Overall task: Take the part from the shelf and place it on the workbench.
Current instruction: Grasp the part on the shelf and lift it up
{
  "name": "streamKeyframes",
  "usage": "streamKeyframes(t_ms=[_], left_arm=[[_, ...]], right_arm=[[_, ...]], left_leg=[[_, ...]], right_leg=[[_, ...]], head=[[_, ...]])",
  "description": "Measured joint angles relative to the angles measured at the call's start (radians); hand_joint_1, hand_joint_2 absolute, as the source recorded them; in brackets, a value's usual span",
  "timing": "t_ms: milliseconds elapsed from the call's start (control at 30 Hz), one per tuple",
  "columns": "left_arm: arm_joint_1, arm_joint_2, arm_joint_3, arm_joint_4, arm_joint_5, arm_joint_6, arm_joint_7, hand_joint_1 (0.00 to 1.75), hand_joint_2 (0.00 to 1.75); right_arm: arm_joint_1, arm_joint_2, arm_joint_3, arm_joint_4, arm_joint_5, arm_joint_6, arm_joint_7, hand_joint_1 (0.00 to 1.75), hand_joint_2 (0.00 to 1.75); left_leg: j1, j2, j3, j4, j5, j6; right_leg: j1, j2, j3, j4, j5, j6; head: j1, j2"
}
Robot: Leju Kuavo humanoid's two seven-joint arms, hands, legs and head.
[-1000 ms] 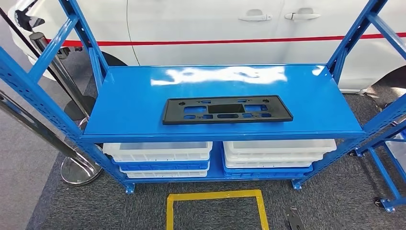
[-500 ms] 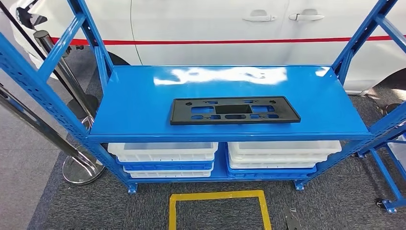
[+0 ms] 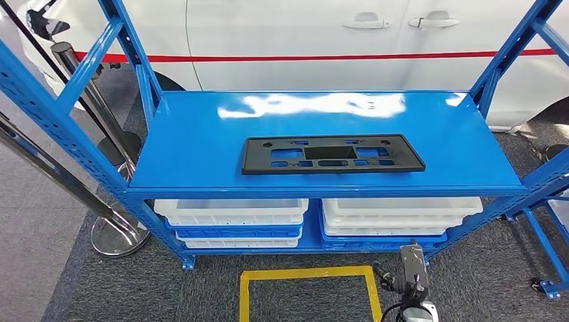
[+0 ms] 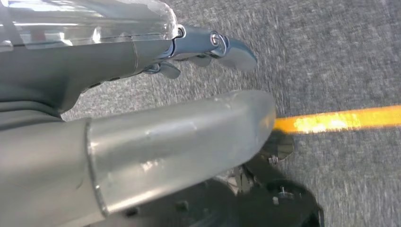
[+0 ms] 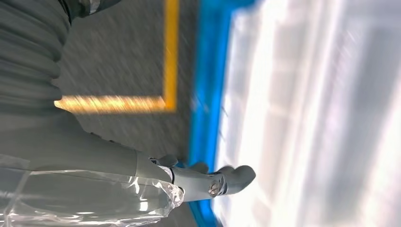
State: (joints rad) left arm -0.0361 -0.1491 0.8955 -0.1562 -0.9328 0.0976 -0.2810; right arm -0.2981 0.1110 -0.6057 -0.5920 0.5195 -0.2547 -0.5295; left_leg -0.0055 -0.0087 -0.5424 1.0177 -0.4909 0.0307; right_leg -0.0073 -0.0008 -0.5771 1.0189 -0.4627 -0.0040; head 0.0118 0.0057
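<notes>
The right hand, cut off low, and left hand are seen spread, empty; the part is laid near the shelf's front edge.

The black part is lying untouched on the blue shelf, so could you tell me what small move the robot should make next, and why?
Probably raise the right hand toward the black part. It lies flat on the blue shelf, and that hand is in front of the shelf, holding nothing.

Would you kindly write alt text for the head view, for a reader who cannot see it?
A flat black part with cut-outs lies on the top board of a blue shelf, untouched. White bins sit stacked on the level beneath, a white car stands behind, and the right hand rises at the bottom edge beside yellow floor tape.
</notes>
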Motion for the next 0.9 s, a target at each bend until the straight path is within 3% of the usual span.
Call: streamKeyframes(t_ms=[67, 167, 200, 233, 267, 333, 367, 433, 600, 667, 733, 833, 867, 900], left_arm=[[-0.006, 0.000, 0.015, -0.002, -0.018, 0.003, -0.004, 0.00, 0.00], [-0.015, -0.001, 0.036, -0.005, -0.045, 0.006, -0.011, 0.00, 0.00], [-0.017, -0.001, 0.043, -0.006, -0.053, 0.006, -0.013, 0.00, 0.00], [-0.019, -0.001, 0.049, -0.006, -0.061, 0.007, -0.015, 0.00, 0.00], [-0.021, -0.001, 0.054, -0.007, -0.069, 0.008, -0.017, 0.00, 0.00], [-0.028, -0.001, 0.066, -0.008, -0.085, 0.010, -0.021, 0.00, 0.00], [-0.030, -0.001, 0.070, -0.009, -0.091, 0.010, -0.023, 0.00, 0.00], [-0.033, -0.002, 0.075, -0.009, -0.097, 0.011, -0.025, 0.00, 0.00], [-0.034, -0.002, 0.076, -0.009, -0.098, 0.011, -0.025, 0.00, 0.00], [-0.038, -0.002, 0.079, -0.010, -0.102, 0.011, -0.026, 0.00, 0.00], [-0.042, -0.004, 0.089, -0.011, -0.115, 0.012, -0.030, 0.00, 0.00], [-0.054, -0.007, 0.115, -0.015, -0.149, 0.016, -0.042, 0.00, 0.00], [-0.058, -0.008, 0.123, -0.016, -0.158, 0.017, -0.047, 0.00, 0.00], [-0.058, -0.009, 0.128, -0.016, -0.163, 0.018, -0.050, 0.00, 0.00]], right_arm=[[-0.004, 0.000, 0.031, -0.049, -0.010, -0.049, -0.014, 0.00, 1.75], [-0.011, 0.000, 0.075, -0.120, -0.027, -0.121, -0.034, 0.00, 1.75], [-0.011, 0.001, 0.087, -0.143, -0.033, -0.144, -0.041, 0.00, 1.75], [-0.012, 0.001, 0.098, -0.166, -0.039, -0.166, -0.049, 0.00, 1.75], [-0.012, 0.002, 0.106, -0.191, -0.046, -0.188, -0.057, 0.00, 1.75], [-0.012, 0.005, 0.117, -0.247, -0.062, -0.231, -0.076, 0.00, 1.75], [-0.012, 0.008, 0.121, -0.270, -0.069, -0.247, -0.083, 0.00, 1.75], [-0.012, 0.010, 0.124, -0.293, -0.077, -0.262, -0.090, 0.00, 1.75], [-0.013, 0.010, 0.124, -0.297, -0.078, -0.264, -0.091, 0.00, 1.75], [-0.013, 0.011, 0.125, -0.316, -0.086, -0.276, -0.096, 0.00, 1.75], [-0.013, 0.016, 0.126, -0.370, -0.112, -0.309, -0.110, 0.00, 1.75], [0.003, 0.027, 0.164, -0.517, -0.165, -0.396, -0.147, 0.00, 1.75], [0.012, 0.029, 0.187, -0.560, -0.166, -0.421, -0.156, 0.00, 1.75], [0.019, 0.031, 0.211, -0.582, -0.146, -0.432, -0.159, 0.00, 1.75]], left_leg=[[0.001, 0.001, -0.017, 0.042, -0.030, -0.011], [0.011, 0.002, -0.107, 0.226, -0.115, -0.026], [0.015, 0.002, -0.130, 0.269, -0.123, -0.030], [0.018, 0.003, -0.135, 0.275, -0.110, -0.033], [0.020, 0.003, -0.122, 0.240, -0.079, -0.035], [0.023, 0.004, -0.064, 0.109, -0.007, -0.036], [0.023, 0.004, -0.040, 0.058, 0.013, -0.035], [0.022, 0.005, -0.024, 0.023, 0.015, -0.034], [0.020, 0.004, -0.024, 0.019, 0.014, -0.034], [0.018, 0.003, -0.025, 0.015, 0.014, -0.029], [0.017, 0.001, -0.028, 0.012, 0.017, -0.016], [0.015, 0.002, -0.027, 0.002, 0.027, 0.011], [0.012, 0.002, -0.026, 0.000, 0.028, 0.016], [0.010, 0.002, -0.023, 0.000, 0.027, 0.016]], right_leg=[[-0.008, -0.002, 0.007, -0.013, 0.005, -0.007], [-0.009, -0.005, 0.009, -0.015, 0.006, -0.012], [-0.009, -0.005, 0.009, -0.014, 0.005, -0.012], [-0.010, -0.005, 0.010, -0.013, 0.004, -0.011], [-0.012, -0.005, 0.011, -0.012, 0.002, -0.008], [-0.014, -0.003, 0.013, -0.004, -0.004, 0.001], [-0.014, -0.003, 0.013, -0.001, -0.007, 0.005], [-0.012, -0.003, 0.012, 0.004, -0.010, 0.010], [-0.011, -0.003, 0.010, 0.005, -0.011, 0.012], [-0.010, -0.004, 0.007, 0.007, -0.010, 0.015], [-0.011, -0.004, 0.004, 0.005, -0.006, 0.024], [-0.014, -0.002, -0.083, 0.185, -0.084, 0.036], [-0.014, -0.001, -0.104, 0.227, -0.094, 0.035], [-0.013, -0.001, -0.092, 0.198, -0.064, 0.030]], head=[[0.000, 0.000], [0.000, 0.000], [0.000, 0.000], [0.000, 0.000], [0.000, 0.000], [0.000, 0.000], [0.000, 0.000], [0.000, 0.000], [0.000, 0.000], [0.000, 0.000], [0.000, 0.000], [0.000, 0.000], [0.000, 0.000], [0.000, 0.000]])
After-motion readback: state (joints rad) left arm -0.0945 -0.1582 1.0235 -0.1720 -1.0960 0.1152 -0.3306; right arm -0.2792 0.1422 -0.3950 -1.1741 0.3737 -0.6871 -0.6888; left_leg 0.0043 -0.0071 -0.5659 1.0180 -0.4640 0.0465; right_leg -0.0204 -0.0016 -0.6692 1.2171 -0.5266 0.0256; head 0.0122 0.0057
